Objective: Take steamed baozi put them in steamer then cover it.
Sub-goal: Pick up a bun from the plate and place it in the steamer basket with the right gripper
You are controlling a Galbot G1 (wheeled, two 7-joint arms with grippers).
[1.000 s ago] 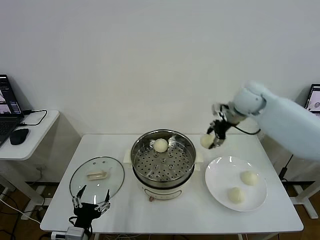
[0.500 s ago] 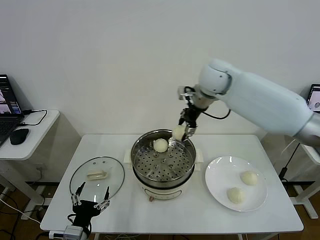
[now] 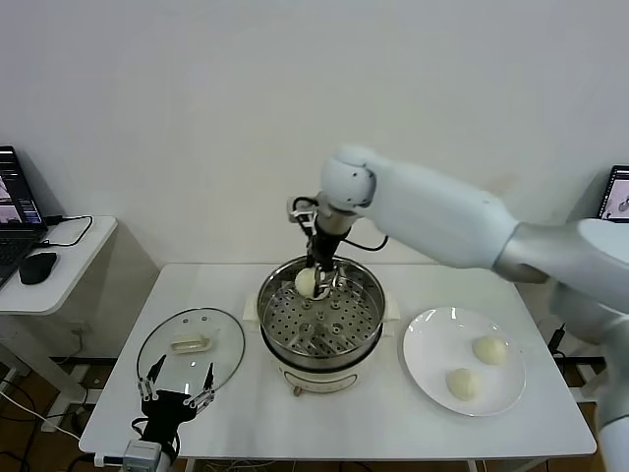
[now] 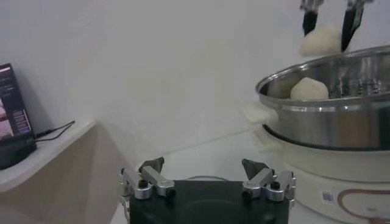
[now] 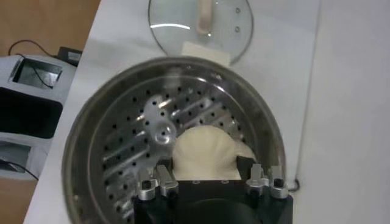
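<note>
My right gripper (image 3: 320, 278) hangs over the far side of the steamer (image 3: 320, 317), just inside its back rim, its fingers clamped on one steamed baozi (image 5: 204, 152). From the left wrist view that bun (image 4: 321, 41) sits above the steel rim, pinched between the two dark fingertips (image 4: 309, 21), and a second baozi (image 4: 309, 89) rests inside the pot on the perforated tray, against the wall farthest from me. In the head view the two buns overlap, so I cannot tell whether they touch. The front and middle of the tray (image 5: 137, 143) lie open, with holes showing right up to the wall.

Two more baozi, one (image 3: 489, 349) and another (image 3: 463, 383), sit on the white plate (image 3: 432, 344) to the steamer's right, apart from each other and well inside its rim. The plate stands just beside the steamer's cream base, not touching the pot.

The cover (image 3: 191, 345) lies flat on the tabletop (image 3: 354, 413) to the steamer's left, handle up, its rim near the steamer's side handle. My left gripper (image 3: 177, 390) waits at the near-left edge of the tabletop, jaws spread wide with nothing between them, fingertips just over the cover's near rim. A side desk (image 3: 59, 270) with a mouse stands off to the left.
</note>
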